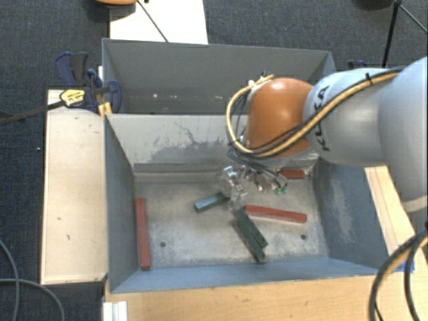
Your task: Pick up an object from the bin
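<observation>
A grey metal bin (120, 199) is seen from above. A silver robot arm (374, 119) is extended into it from the view's right, with a rounded orange cover (277, 116) fixed at its wrist and black-and-yellow cables (234, 122) looped around that cover. The gripper (237, 194) is lowered close to the bin floor, near the middle and toward the back wall. Whether it is released or clenched cannot be told. Three things are placed closest to it. A small grey-green block (210, 203) is set just to its left in the view, a red bar (275, 214) is laid flat just to its right, and a dark green bar (250, 238) is slanted from just beneath it toward the front wall. A long red stick (142, 233) is laid along the left wall, well apart from the gripper. A small red piece (292, 174) is found by the back wall, beneath the arm.
</observation>
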